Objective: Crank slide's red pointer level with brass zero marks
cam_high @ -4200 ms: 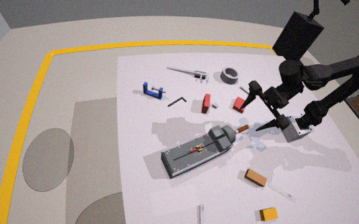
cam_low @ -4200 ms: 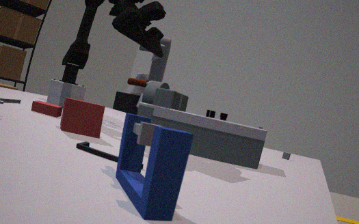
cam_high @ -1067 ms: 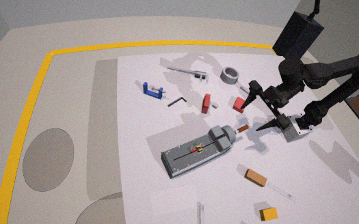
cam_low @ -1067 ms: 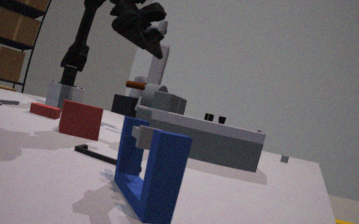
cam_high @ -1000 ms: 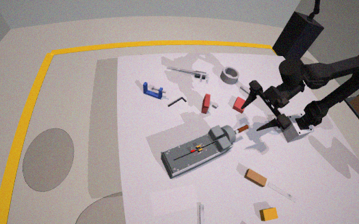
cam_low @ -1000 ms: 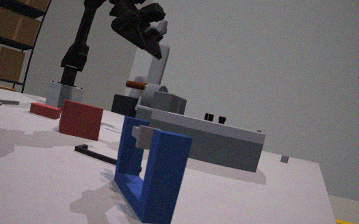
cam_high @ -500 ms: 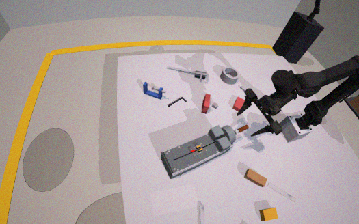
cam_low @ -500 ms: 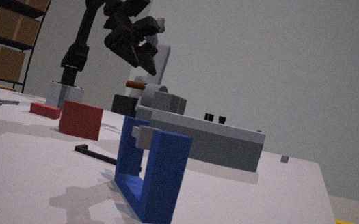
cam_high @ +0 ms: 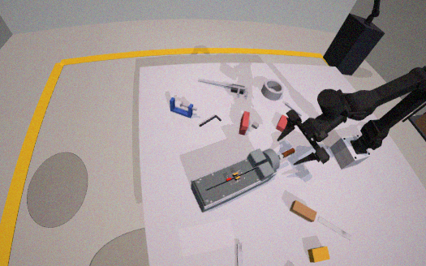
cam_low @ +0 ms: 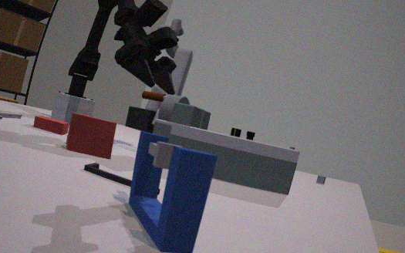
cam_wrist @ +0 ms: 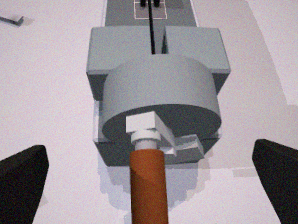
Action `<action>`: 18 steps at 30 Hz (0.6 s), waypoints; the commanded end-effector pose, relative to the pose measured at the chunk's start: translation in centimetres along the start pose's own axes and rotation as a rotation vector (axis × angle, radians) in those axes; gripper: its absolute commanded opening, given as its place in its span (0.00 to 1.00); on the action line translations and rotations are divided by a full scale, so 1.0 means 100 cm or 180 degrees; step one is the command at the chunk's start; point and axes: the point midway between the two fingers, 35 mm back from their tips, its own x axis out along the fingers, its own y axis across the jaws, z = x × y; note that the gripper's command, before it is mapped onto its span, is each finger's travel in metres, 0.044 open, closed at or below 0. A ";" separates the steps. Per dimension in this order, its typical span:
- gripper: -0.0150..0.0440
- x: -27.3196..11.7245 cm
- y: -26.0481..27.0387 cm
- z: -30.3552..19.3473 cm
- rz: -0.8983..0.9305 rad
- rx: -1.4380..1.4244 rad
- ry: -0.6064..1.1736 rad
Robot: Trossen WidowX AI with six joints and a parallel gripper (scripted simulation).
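Currently we see the gripper (cam_high: 286,152) (cam_low: 164,89) (cam_wrist: 153,155) released, fingers spread nearly as wide as they go, nothing grasped. In the wrist view the crank's orange-brown handle (cam_high: 288,152) (cam_low: 153,96) (cam_wrist: 148,187) runs between the fingers, apart from both. We have the handle at the drum end of the grey slide machine (cam_high: 230,184) (cam_low: 248,162) (cam_wrist: 159,85). On the machine's top, the red pointer (cam_high: 229,179) sits just beside the brass zero marks (cam_high: 236,176), on the side away from the drum, not level.
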 end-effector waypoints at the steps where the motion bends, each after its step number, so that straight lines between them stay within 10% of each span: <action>1: 1.00 0.006 0.001 -0.007 0.0019 -0.0016 0.0007; 18: 1.00 0.023 0.002 -0.027 0.0019 -0.0016 0.0009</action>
